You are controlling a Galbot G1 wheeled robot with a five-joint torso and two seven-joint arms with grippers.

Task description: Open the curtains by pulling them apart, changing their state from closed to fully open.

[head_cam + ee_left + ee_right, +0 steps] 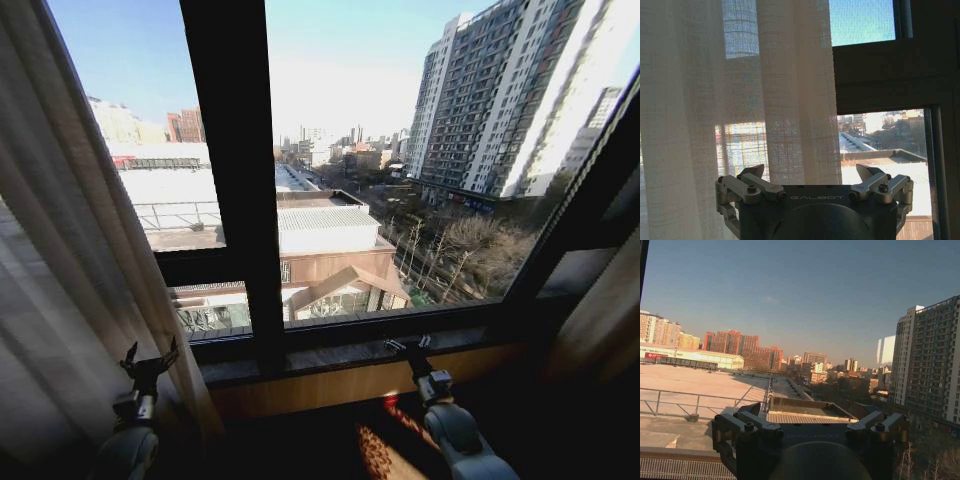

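Curtains [70, 260]: sheer cream panel bunched at far left of window, top and bottom cut off by the head view's edge; in the left wrist view [740, 100] covering the left part of the pane, city faintly readable through the weave. Window frame [235, 180]: dark upright bar, glass bare to its right. Sill [350, 352]: unobstructed along its length. Left gripper [148, 360]: low, just beside the fabric's edge, jaws spread, holding nothing. Right gripper [408, 345]: at the sill, jaws spread, holding nothing, open glass ahead.

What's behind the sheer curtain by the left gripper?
Through the curtain, window panes glow with blurred buildings; finer detail is veiled. The open left gripper sits before it, holding nothing.
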